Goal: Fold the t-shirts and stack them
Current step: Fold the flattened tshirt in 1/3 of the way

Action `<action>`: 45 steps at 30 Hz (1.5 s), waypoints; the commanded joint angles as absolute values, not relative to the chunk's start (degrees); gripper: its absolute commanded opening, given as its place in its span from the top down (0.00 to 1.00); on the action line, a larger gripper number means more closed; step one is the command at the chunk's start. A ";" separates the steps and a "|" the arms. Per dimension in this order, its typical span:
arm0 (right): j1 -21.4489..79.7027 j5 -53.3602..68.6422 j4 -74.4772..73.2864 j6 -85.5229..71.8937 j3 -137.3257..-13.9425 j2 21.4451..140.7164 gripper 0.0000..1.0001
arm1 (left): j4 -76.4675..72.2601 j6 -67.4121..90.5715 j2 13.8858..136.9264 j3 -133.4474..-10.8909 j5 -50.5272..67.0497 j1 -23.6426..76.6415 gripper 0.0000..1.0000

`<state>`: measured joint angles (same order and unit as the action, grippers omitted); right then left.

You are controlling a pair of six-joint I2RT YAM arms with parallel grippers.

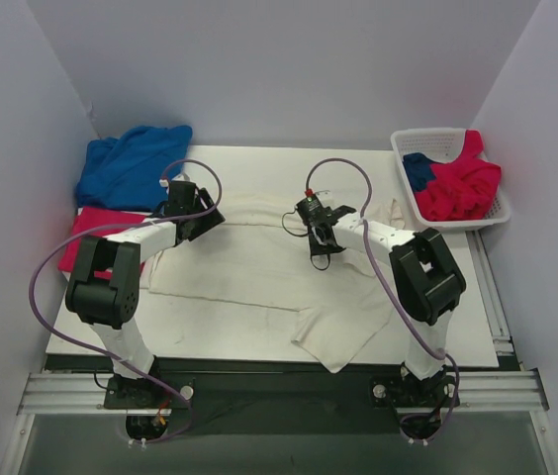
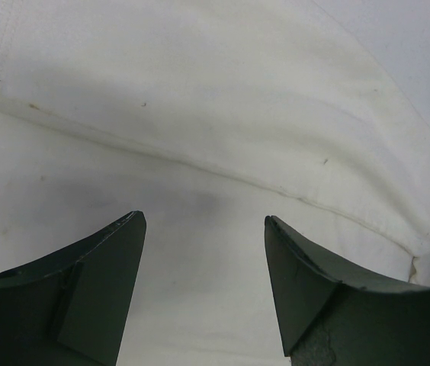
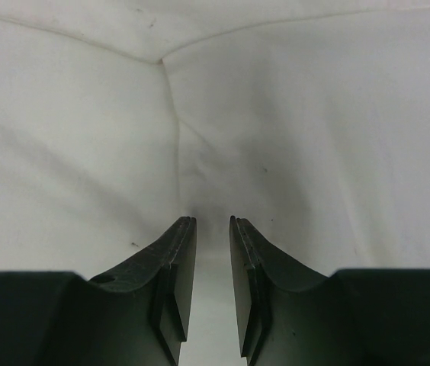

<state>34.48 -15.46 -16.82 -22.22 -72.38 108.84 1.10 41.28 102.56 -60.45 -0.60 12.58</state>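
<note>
A white t-shirt (image 1: 259, 267) lies spread across the table, with one corner hanging near the front edge. My left gripper (image 1: 195, 213) is open and low over the shirt's left part; in the left wrist view (image 2: 203, 229) its fingers straddle flat cloth below a seam (image 2: 223, 171). My right gripper (image 1: 321, 252) is at the shirt's middle. In the right wrist view (image 3: 213, 225) its jaws stand almost together over white cloth (image 3: 192, 137), with creases running into the tips.
A crumpled blue shirt (image 1: 131, 163) lies at the back left, with a red garment (image 1: 96, 237) in front of it beside the left arm. A white basket (image 1: 437, 143) at the back right holds red (image 1: 462, 188) and blue clothes.
</note>
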 commanded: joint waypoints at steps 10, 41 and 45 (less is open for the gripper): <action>34.45 -13.97 -16.96 -21.89 -71.28 108.81 0.74 | -0.35 41.04 101.60 -60.56 -0.88 12.22 0.26; 35.68 -14.41 -17.58 -23.12 -71.37 111.18 0.81 | -0.35 41.04 101.51 -60.47 -0.79 12.13 0.26; 35.68 -15.20 -18.19 -23.11 -71.81 110.92 0.93 | -0.26 41.04 101.51 -60.64 -0.79 12.22 0.26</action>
